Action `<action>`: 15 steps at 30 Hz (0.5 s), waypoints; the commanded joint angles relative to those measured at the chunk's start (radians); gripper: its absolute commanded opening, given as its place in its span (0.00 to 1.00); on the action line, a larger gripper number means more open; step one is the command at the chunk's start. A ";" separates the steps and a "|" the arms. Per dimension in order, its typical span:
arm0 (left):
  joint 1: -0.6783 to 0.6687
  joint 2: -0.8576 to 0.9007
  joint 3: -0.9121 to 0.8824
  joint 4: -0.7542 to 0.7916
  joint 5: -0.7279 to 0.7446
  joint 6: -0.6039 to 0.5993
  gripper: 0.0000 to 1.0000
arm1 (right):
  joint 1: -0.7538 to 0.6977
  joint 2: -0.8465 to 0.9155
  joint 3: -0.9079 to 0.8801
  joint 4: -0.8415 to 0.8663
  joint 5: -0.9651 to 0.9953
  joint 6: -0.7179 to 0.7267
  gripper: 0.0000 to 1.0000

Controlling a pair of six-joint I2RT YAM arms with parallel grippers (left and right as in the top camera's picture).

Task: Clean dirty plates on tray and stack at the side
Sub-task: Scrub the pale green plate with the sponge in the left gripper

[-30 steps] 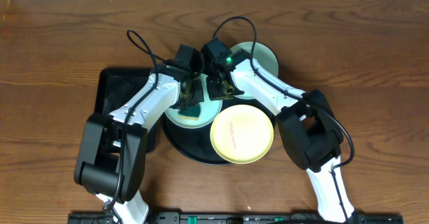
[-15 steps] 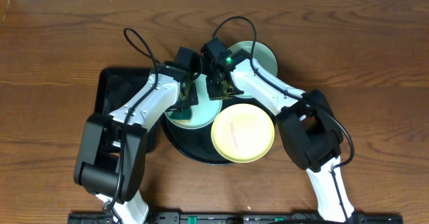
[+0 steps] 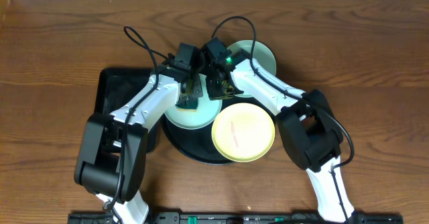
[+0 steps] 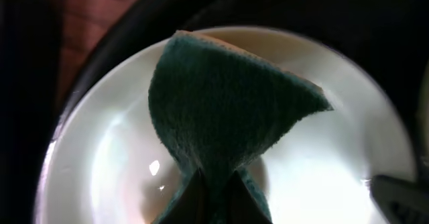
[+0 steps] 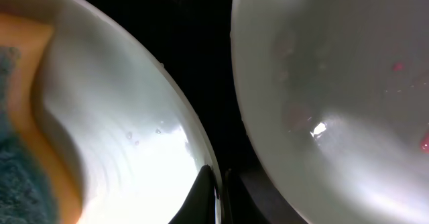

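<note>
Tho round, plate (image 3: 201, 119) flat on tray (image 3: 178, 141).

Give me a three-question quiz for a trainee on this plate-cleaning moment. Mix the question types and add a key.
1. True or false: the left gripper holds a sponge over a mint-blue plate.
2. The front plate on the round tray is: A pale yellow; B mint-blue; C red.
3. Fill in: the right gripper pinches the mint-blue plate's ____.

Key: 1 true; 2 A; 3 rim.
</note>
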State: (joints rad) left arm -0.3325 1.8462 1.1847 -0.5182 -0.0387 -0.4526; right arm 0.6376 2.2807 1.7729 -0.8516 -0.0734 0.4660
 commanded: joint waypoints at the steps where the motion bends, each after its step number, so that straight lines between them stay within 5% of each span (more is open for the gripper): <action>1: 0.000 0.023 -0.003 -0.080 -0.075 -0.013 0.08 | 0.005 0.056 -0.003 -0.001 0.039 -0.003 0.02; 4: 0.000 0.023 -0.003 -0.172 -0.056 -0.003 0.07 | 0.006 0.056 -0.003 -0.001 0.039 -0.003 0.02; 10: 0.000 0.023 -0.003 -0.156 0.215 0.276 0.07 | 0.006 0.056 -0.003 0.000 0.039 -0.003 0.02; 15: 0.002 0.023 -0.003 -0.007 0.087 0.246 0.08 | 0.006 0.056 -0.003 -0.001 0.039 -0.003 0.02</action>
State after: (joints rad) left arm -0.3225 1.8462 1.1839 -0.5949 0.0658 -0.2371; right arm 0.6376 2.2822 1.7748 -0.8513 -0.0738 0.4660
